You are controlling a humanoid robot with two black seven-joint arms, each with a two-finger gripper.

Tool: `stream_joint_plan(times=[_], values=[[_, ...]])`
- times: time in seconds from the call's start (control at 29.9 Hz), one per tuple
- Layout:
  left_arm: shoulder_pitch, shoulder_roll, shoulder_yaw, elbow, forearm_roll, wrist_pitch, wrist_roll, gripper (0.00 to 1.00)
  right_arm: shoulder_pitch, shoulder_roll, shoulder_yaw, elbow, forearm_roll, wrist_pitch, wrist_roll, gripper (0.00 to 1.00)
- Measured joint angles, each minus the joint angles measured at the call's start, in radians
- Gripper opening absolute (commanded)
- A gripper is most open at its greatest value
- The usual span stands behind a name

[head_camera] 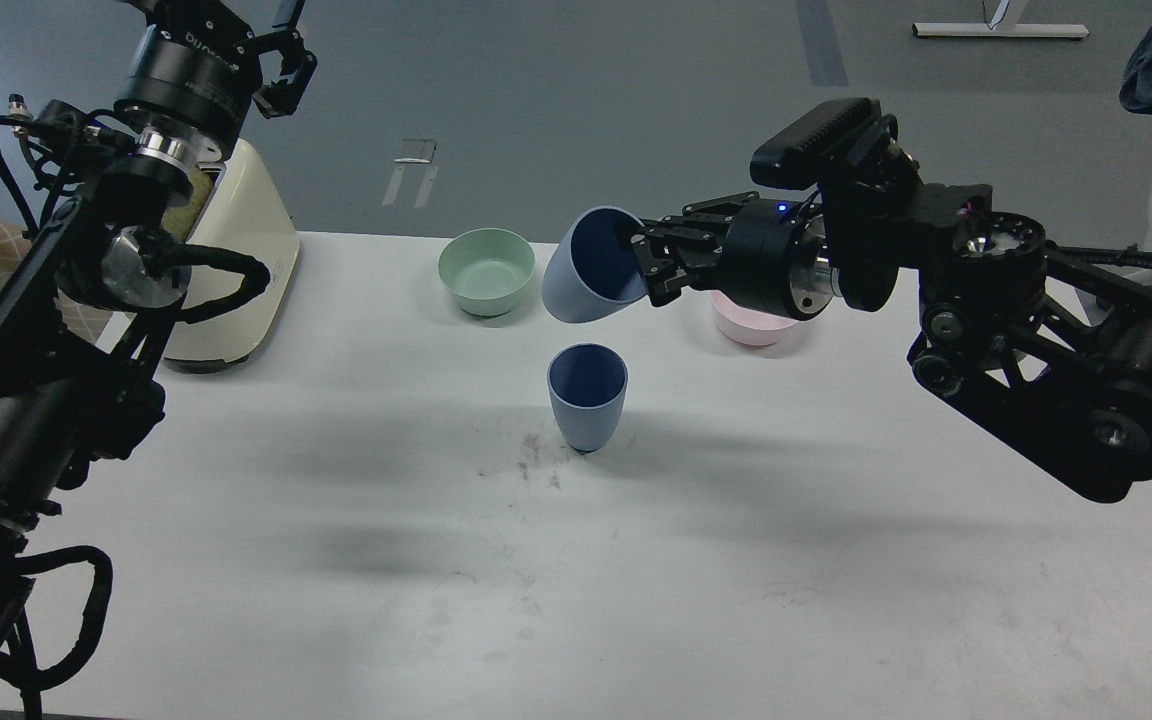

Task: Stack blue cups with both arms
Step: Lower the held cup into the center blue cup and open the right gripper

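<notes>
Cups: two blue, one (pixel 587 409) standing, one (pixel 586 272) in right hand (pixel 648 268).

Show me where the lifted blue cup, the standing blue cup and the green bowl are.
lifted blue cup (pixel 576 290): head view, outer wall.
standing blue cup (pixel 588 420): head view, outer wall.
green bowl (pixel 486 268): head view, inside.

Even, cool overhead light fell on the white tabletop (pixel 336 560), soft and without glare. Broad, blurry arm shadows crossed it. Everything looked sharp; the black arms stayed murky.
</notes>
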Motion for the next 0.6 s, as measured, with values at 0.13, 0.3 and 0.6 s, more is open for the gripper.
stream_joint_plan(times=[0.13,0.3,0.6], values=[[0.000,-0.002,0.000,0.000,0.000,0.000,-0.001,0.98,-0.011,0.001,-0.008,-0.003,0.003,0.000,0.000,0.00],[0.000,-0.002,0.000,0.000,0.000,0.000,-0.002,0.98,-0.023,0.002,-0.012,-0.003,0.008,0.000,0.000,0.00],[0.001,0.001,-0.001,0.000,-0.001,0.000,-0.003,0.98,-0.050,0.002,-0.032,-0.004,0.001,0.000,0.000,0.00]])
